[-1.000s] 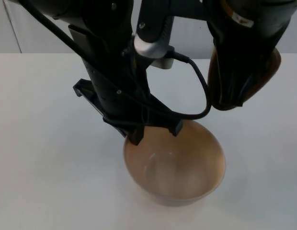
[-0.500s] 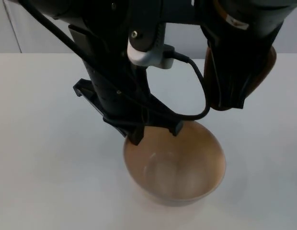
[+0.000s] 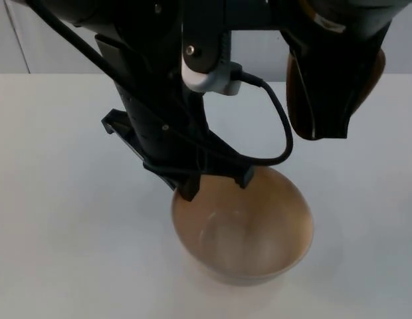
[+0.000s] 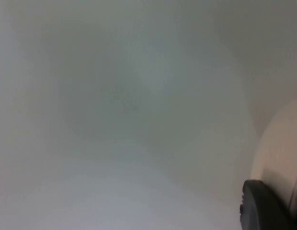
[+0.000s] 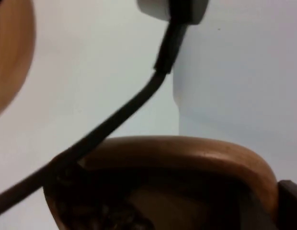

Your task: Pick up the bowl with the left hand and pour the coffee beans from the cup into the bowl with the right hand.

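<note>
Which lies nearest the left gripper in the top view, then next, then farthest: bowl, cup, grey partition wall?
From the left gripper:
1. Bowl, its rim at the fingers.
2. Cup, held up in the right gripper, toward the robot's right.
3. Grey partition wall, behind the table.

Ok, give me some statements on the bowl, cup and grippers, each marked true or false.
1. The left gripper holds the bowl by its rim. True.
2. The bowl holds a heap of coffee beans. False: its inside looks bare.
3. The right gripper holds the cup beside and above the bowl. True.
4. The cup is blue. False: it is brown.
5. The right wrist view shows beans inside the cup. True.
</note>
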Robot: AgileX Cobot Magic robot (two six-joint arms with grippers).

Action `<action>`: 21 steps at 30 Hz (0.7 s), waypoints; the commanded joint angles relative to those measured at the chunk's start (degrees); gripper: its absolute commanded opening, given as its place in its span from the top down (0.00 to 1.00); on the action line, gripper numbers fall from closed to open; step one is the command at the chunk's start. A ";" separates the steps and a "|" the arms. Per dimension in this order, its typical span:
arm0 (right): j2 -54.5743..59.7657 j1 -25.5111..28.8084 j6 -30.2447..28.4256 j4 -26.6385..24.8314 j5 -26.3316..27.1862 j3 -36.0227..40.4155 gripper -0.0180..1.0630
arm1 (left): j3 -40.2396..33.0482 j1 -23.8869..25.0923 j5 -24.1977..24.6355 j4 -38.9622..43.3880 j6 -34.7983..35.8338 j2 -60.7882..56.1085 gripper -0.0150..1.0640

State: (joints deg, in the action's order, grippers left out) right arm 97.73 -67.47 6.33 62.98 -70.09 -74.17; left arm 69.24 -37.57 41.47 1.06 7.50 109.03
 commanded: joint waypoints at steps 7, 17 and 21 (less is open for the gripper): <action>0.62 -2.17 -0.17 4.46 0.12 1.38 0.98 | 0.11 -0.31 -0.23 -0.74 0.29 -0.21 0.99; 1.89 -3.08 3.35 5.76 0.12 3.35 0.98 | 0.11 -0.31 -0.23 -1.38 0.29 -0.21 0.99; 1.89 -3.08 3.49 5.88 0.12 3.35 0.98 | 0.11 -0.31 -0.23 -1.60 0.29 -0.21 0.99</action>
State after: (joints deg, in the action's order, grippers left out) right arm 99.69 -70.08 9.32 67.44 -70.09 -70.79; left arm 69.24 -37.57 41.58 0.49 7.50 109.03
